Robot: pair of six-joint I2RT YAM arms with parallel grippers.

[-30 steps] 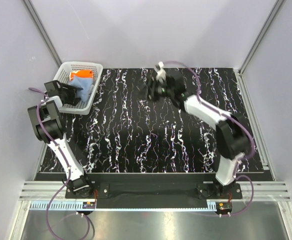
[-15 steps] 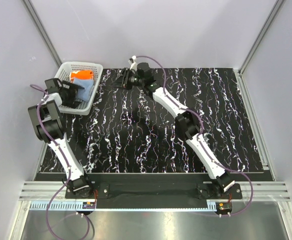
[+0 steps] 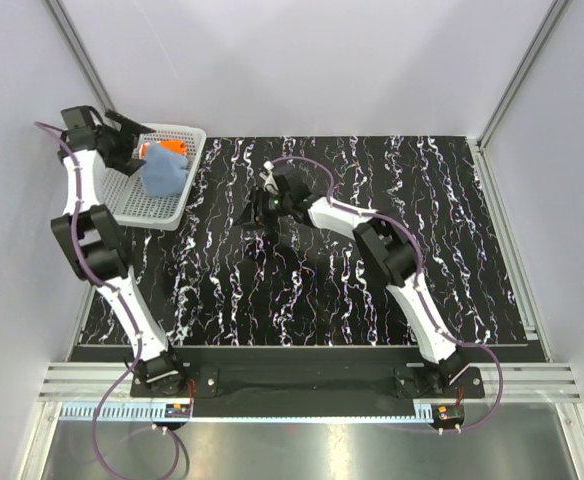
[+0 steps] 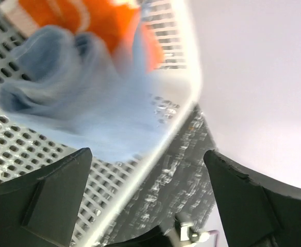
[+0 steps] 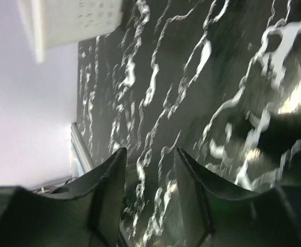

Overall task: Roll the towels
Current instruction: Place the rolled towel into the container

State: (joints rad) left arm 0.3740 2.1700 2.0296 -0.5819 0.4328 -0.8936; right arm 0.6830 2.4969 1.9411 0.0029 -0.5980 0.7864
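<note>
Left fingers (image 4: 52,190) stand spread wide with nothing between them, hanging just over the white mesh basket (image 3: 137,208) at about 10 o'clock on the tabletop (image 3: 322,290). Both towels are inside that basket. The light blue towel (image 3: 164,175) is bunched in a soft heap against the basket's 3 o'clock wall, and it covers part of the orange towel (image 3: 162,152), which sits behind it towards 12 o'clock. From the left wrist the blue towel shows above and to the left of the gap between the fingers, with the basket's rim running just beside it.

Right fingers (image 5: 109,195) are parted a little and grip nothing (only black, white-veined tabletop shows in the gap). They hang low over the tabletop near its middle, towards 11 o'clock, well apart from the basket. The right arm (image 3: 392,260) lies stretched across the tabletop from 5 o'clock.
</note>
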